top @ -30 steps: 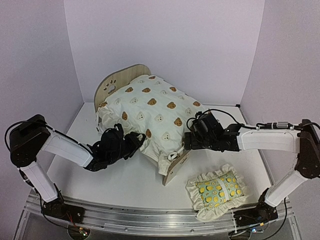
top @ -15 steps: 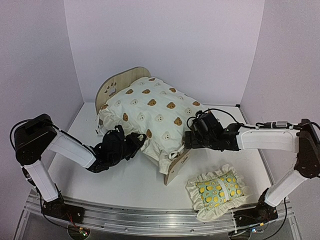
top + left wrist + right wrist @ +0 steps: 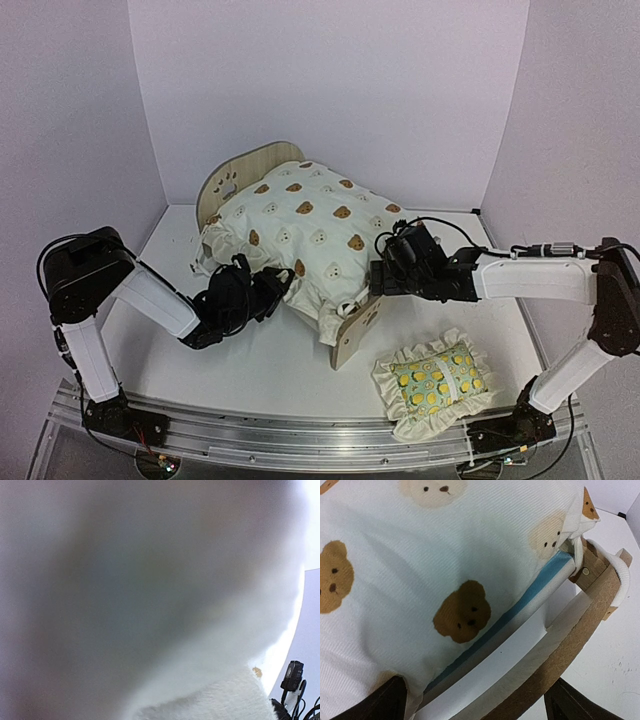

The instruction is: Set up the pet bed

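Pet bed [image 3: 243,172] sits mid-frame under the bear cushion [image 3: 310,225]. It looks light, rigid wood, best held by a rail. Right gripper [image 3: 480,701] gapes wide astride one rail, holding nothing. Left gripper [image 3: 270,290] is hidden by cushion, so I cannot tell its state.

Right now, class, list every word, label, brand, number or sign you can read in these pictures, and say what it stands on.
None: no words or numbers can be read anywhere.
Only pictures: a paw-print cutout in the headboard of the pet bed, bear faces on the cushion, lemons on the pillow.
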`<control>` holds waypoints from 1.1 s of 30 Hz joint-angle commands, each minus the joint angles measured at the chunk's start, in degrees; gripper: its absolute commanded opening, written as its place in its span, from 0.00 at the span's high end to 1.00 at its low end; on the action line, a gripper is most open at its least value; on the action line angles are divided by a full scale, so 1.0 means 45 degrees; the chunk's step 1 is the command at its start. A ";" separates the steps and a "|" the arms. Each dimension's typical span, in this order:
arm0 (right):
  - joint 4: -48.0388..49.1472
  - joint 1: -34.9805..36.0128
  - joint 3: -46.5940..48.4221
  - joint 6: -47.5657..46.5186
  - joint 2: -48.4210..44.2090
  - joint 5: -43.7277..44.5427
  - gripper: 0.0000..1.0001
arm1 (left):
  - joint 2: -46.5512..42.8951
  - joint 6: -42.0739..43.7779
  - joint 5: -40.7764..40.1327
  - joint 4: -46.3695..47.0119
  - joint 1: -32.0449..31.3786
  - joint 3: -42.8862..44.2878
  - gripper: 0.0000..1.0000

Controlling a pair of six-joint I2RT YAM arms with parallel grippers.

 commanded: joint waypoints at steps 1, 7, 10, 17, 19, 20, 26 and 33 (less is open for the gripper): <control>0.1066 0.0507 0.0077 -0.0765 0.0382 -0.2130 0.05 | 0.0880 0.7878 0.0751 -0.1573 -0.0678 0.0115 1.00; 0.1022 0.0508 0.0192 -0.0726 0.0420 -0.2341 0.05 | 0.1116 0.7644 0.1067 -0.1408 -0.0670 0.0063 1.00; 0.0638 0.0506 0.0501 -0.0894 0.0182 -0.2598 0.05 | 0.0684 0.7789 0.1025 -0.1837 -0.0674 -0.0026 0.82; -0.1031 0.0521 0.1386 -0.0967 -0.0671 -0.3112 0.03 | -0.0658 0.8229 0.0491 -0.3306 -0.0681 -0.0399 0.34; -0.1265 0.0520 0.1444 -0.0932 -0.0893 -0.3190 0.03 | -0.0969 0.8309 0.0568 -0.3520 -0.0689 -0.0552 0.25; -0.1388 0.0515 0.1498 -0.0934 -0.1004 -0.3229 0.02 | -0.1170 0.8346 0.0609 -0.3657 -0.0688 -0.0645 0.19; -0.2160 0.0523 0.1976 -0.0947 -0.1678 -0.3668 0.02 | -0.2238 0.8473 0.0968 -0.5347 -0.0679 -0.0611 0.00; -0.3197 0.0804 0.2094 0.0479 -0.2927 -0.5180 0.02 | -0.4970 0.8909 0.1782 -1.0029 -0.0681 -0.0241 0.00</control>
